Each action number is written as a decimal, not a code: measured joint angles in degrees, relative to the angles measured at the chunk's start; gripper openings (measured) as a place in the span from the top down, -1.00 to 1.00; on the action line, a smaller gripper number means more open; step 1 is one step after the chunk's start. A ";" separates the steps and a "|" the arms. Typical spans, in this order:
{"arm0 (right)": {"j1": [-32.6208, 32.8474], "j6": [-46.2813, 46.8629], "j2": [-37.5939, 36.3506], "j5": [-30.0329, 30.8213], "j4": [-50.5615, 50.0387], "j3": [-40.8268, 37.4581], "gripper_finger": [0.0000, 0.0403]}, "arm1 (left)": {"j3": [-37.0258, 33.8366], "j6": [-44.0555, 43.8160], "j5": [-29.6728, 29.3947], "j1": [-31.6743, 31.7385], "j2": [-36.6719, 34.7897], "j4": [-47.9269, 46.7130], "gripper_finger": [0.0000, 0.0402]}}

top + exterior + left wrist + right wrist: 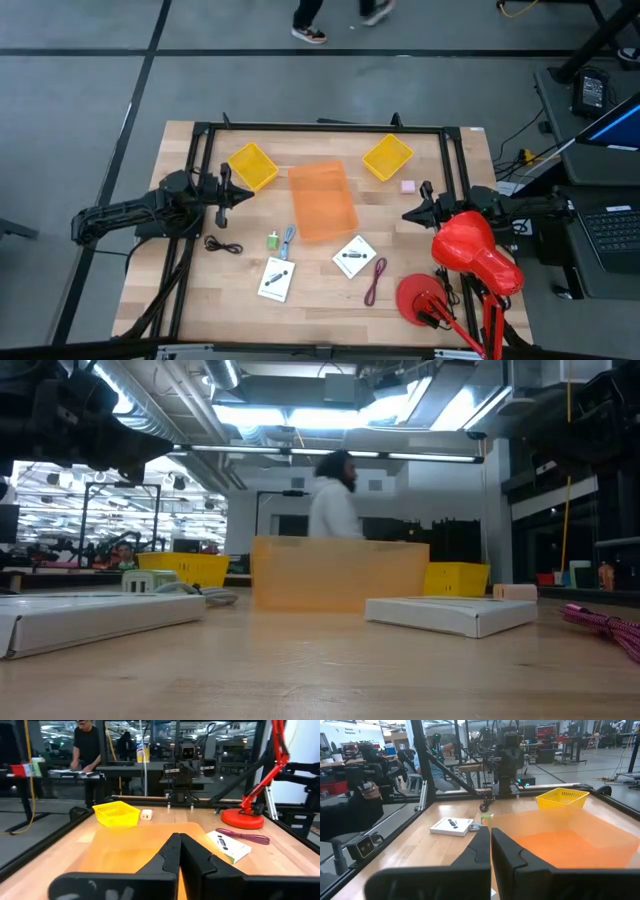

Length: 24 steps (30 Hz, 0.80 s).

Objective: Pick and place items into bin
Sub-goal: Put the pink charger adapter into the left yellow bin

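An orange translucent bin [322,200] stands mid-table. The items lie loose on the wood. Near it are a pink block [408,186], a green cube [272,241] and a blue-grey cable [288,240]. Toward the near edge lie a black cord [222,245], a dark-red cord [376,280] and two white boxes [277,278] [354,256]. My left gripper [246,195] hovers shut just left of the bin, and its wrist view shows the fingers closed [180,838]. My right gripper [405,214] hovers shut just right of the bin [560,837], fingers together [490,832].
Two yellow baskets [252,165] [387,157] sit at the far side of the table. A red lamp [465,250] with a round base [420,298] occupies the near right corner. A black frame [320,128] rims the table. People move in the room beyond.
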 joint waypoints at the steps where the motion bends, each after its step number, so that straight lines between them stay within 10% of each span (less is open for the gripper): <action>1: 0.00 0.16 0.00 -0.01 0.01 0.00 1.00 | 0.00 0.43 0.00 0.00 0.00 -0.01 0.99; 24: -0.01 -4.68 0.00 10.90 6.20 0.02 1.00 | 1.53 2.53 -6.46 0.00 4.49 10.17 0.99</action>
